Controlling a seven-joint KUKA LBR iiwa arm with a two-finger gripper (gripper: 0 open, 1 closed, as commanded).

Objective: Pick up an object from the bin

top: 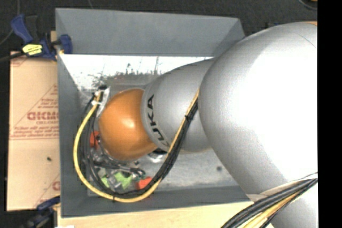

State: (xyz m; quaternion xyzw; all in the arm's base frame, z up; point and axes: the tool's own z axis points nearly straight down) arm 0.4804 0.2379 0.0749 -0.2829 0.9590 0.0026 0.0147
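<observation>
The gripper (114,164), beneath its domed orange cover (124,124), hangs at the grey metal bin's (144,34) seven o'clock; open or closed, I cannot tell. A small bright-green piece (122,181) lies just beside it. This looks like the descent step; next it needs a firm close, then a lift.

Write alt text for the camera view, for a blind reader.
A silver robot arm reaches from the right into a grey metal bin, its orange wrist cover over the bin's left half. A green thing and an orange thing lie near it.
</observation>
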